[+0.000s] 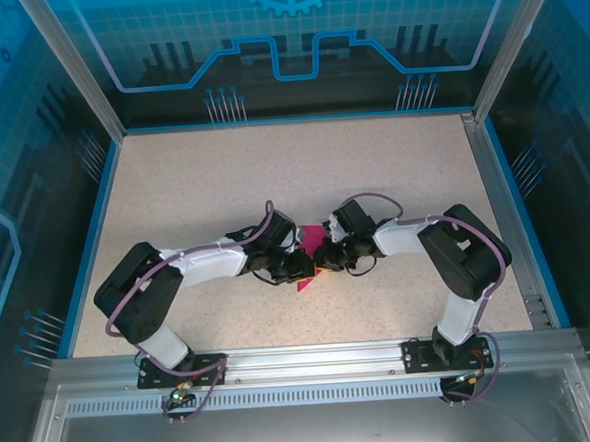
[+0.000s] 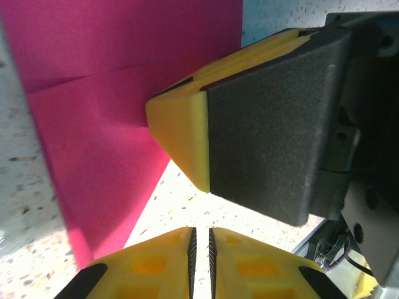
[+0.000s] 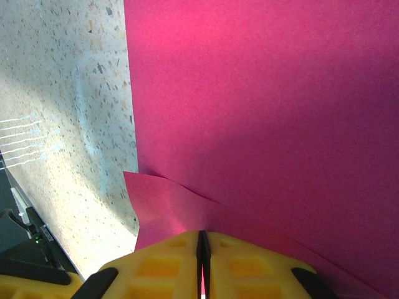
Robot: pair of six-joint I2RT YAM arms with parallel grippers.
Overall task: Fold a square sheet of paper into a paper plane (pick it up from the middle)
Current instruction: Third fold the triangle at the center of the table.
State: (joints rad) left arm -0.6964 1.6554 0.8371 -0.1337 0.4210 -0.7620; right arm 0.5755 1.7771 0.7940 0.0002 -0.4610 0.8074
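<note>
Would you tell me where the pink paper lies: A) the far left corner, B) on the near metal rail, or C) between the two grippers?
C: the pink paper lies mid-table, between the left gripper and the right gripper.

The place is a robotics lab test cell. A speckled tabletop (image 1: 273,182) is boxed in by aluminium frame posts (image 1: 70,64) and blue wall panels (image 1: 164,39) printed with circuit lines and a gear. The left arm (image 1: 178,278) and the right arm (image 1: 458,261) are bolted to a metal rail (image 1: 314,360) along the near edge, with cables looping along them.
</note>
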